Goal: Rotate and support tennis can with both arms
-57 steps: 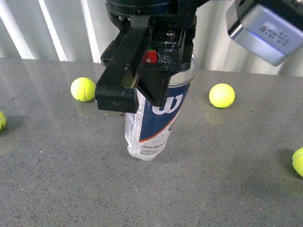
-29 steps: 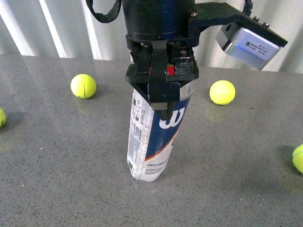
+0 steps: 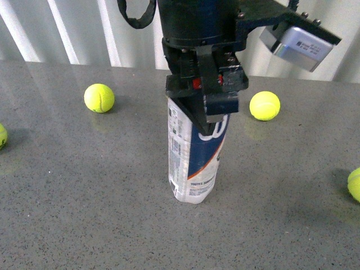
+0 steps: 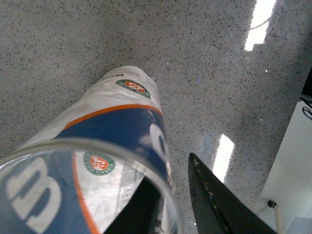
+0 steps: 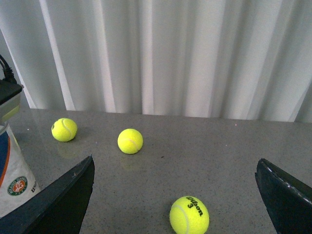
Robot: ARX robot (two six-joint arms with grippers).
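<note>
The tennis can, a clear tube with a navy label and orange stripe, stands almost upright on the grey table. My left gripper comes down from above and is shut on the can's open top rim. In the left wrist view the can runs away from the camera, with one finger outside the rim and the other inside it. My right gripper is open and empty, its fingers wide apart. The can's side shows at the edge of the right wrist view, beside one finger.
Yellow tennis balls lie loose on the table: one far left, one far right, one at each side edge. In the right wrist view a ball lies between the open fingers. A white curtain hangs behind.
The left gripper has turned and shifted right with the can. The can has gone from leaning to almost upright, and its base has moved right.
</note>
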